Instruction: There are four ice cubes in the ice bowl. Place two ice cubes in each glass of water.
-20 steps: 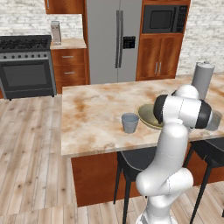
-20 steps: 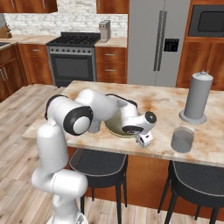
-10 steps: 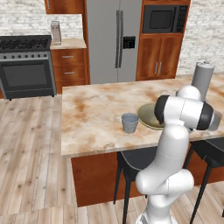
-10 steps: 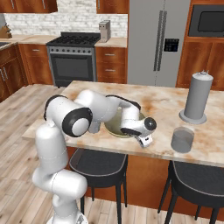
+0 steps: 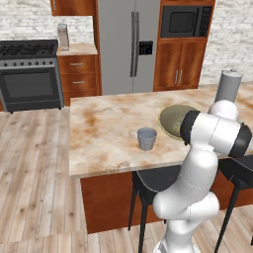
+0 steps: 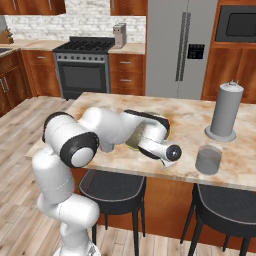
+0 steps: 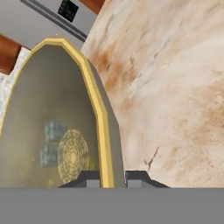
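Hand view shows the claw (image 7: 113,176) has just closed narrowly astride the yellow rim of the ice bowl (image 7: 99,114), seemingly gripping the rim and not ice. Two pale ice cubes (image 7: 52,142) lie inside, so no cube is secured.

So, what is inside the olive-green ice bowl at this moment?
In the hand view, the ice bowl holds two pale blue ice cubes beside a round pattern at its middle. Its near part is out of frame, so further cubes cannot be ruled out.
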Available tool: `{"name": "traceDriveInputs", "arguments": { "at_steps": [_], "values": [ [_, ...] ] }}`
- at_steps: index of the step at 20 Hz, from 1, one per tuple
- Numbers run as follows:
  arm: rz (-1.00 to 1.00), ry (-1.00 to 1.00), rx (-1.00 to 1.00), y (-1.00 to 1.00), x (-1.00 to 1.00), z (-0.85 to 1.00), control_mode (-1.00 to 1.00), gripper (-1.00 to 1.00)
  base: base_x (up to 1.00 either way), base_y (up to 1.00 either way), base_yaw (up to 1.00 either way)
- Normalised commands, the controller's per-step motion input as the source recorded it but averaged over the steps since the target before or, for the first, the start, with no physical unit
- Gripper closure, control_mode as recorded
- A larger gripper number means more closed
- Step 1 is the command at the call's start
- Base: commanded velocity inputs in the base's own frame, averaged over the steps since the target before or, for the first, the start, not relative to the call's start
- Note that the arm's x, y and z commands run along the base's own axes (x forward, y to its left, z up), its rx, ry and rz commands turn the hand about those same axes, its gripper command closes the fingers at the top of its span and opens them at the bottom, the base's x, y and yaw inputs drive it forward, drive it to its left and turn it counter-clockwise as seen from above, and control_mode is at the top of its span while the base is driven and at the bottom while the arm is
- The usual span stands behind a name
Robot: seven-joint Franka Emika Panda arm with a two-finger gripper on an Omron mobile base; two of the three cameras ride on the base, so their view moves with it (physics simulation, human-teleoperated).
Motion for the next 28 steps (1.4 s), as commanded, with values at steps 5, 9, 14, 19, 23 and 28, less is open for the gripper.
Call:
{"name": "traceDriveInputs", "arguments": {
  "at_steps": [5,9,14,19,23,28],
  "values": [
    [-0.1,-0.18,-0.03,-0.33,-0.02,0.97,-1.0,1.0,0.0,0.0,0.0],
    [-0.33,-0.04,-0.03,-0.57,-0.05,0.72,-1.0,1.0,0.0,0.0,0.0],
    [-0.34,0.08,-0.09,-0.82,-0.02,0.48,-1.0,1.0,0.0,0.0,0.0],
    [-0.27,0.01,-0.03,-0.93,-0.01,0.57,-1.0,1.0,0.0,0.0,0.0],
    [-0.18,-0.05,0.01,-0.88,-0.1,0.44,-1.0,1.0,0.0,0.0,0.0],
    [-0.02,-0.22,0.27,-0.9,-0.68,0.01,-1.0,1.0,0.0,0.0,0.0]
  ]
}}
